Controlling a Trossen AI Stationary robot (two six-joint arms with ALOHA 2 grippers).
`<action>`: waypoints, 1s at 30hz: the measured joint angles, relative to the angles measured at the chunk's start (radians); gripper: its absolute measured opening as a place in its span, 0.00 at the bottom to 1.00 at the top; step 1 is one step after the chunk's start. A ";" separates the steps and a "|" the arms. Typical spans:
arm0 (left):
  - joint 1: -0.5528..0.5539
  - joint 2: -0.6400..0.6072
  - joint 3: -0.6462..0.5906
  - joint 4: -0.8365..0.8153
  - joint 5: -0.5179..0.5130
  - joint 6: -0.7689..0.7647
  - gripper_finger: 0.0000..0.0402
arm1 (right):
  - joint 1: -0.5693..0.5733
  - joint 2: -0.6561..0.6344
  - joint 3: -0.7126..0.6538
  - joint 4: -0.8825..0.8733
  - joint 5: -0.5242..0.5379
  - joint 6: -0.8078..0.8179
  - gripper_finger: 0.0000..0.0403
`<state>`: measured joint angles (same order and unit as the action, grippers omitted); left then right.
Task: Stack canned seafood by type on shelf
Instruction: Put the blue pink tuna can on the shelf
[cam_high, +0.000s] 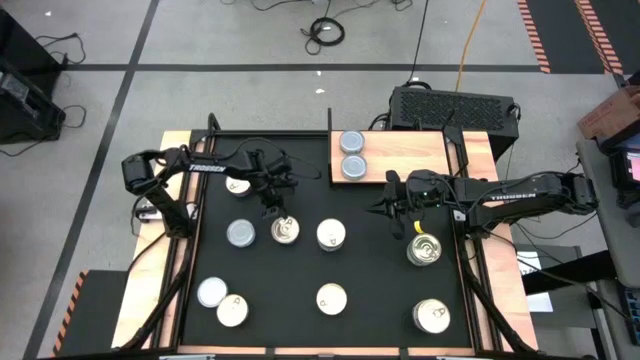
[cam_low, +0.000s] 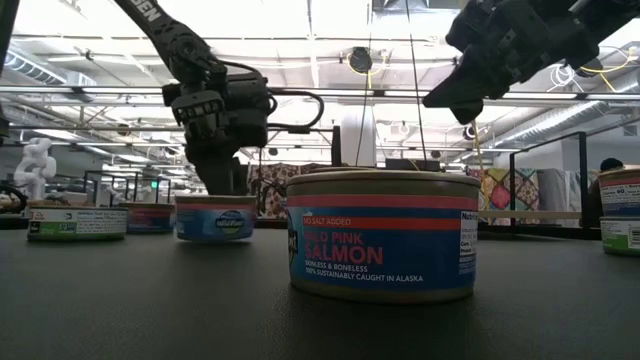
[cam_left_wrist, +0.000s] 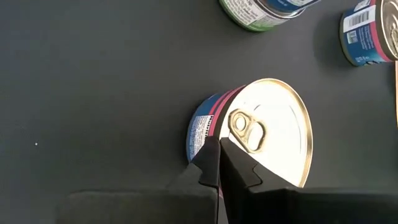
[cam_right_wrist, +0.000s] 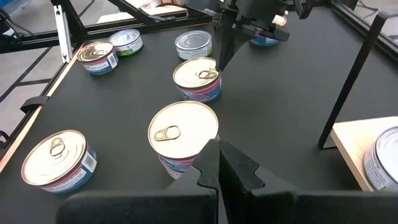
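On the wooden shelf (cam_high: 410, 155), at the mat's one-o'clock corner in the high view, two silvery-topped cans (cam_high: 351, 155) sit side by side at the board's nine-o'clock end, touching or nearly so. Every other tin lies on the black mat (cam_high: 300, 270).

Near the mat's centre a pull-tab can (cam_high: 285, 230) sits under the left gripper (cam_high: 275, 208), whose fingers are pressed together above the lid; the left wrist view shows the dark tips (cam_left_wrist: 217, 163) meeting over the rim beside the pull tab, clenched on nothing. At nine o'clock of that can, just beside it, is a silvery-topped can (cam_high: 241, 233); at three o'clock, a cream-topped can (cam_high: 331, 234). Another pull-tab can (cam_high: 238, 184) lies under the left arm at eleven o'clock.

Toward three o'clock of the mat is a gold-topped can (cam_high: 424, 248) and toward five o'clock a pull-tab can (cam_high: 432, 316). Toward seven o'clock, a silvery can (cam_high: 211, 292) touches a pull-tab can (cam_high: 232, 311); one more cream can (cam_high: 331, 297) sits at six o'clock.

Right gripper (cam_high: 392, 212) hangs above the mat at three o'clock, fingers shut, holding nothing.
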<state>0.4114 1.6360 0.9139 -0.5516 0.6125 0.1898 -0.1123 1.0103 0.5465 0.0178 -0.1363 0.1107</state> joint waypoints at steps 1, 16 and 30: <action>0.000 0.000 0.005 -0.005 0.001 0.002 0.00 | 0.000 0.000 0.000 -0.006 0.000 0.001 0.00; 0.009 0.000 0.085 -0.064 0.058 0.033 0.00 | 0.000 0.000 0.000 -0.013 0.006 0.001 0.00; 0.040 -0.001 0.166 -0.112 0.124 0.028 0.00 | 0.000 0.000 0.000 -0.015 0.005 0.001 0.00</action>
<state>0.4515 1.6348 1.0797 -0.6632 0.7368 0.2176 -0.1123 1.0103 0.5465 0.0029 -0.1309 0.1118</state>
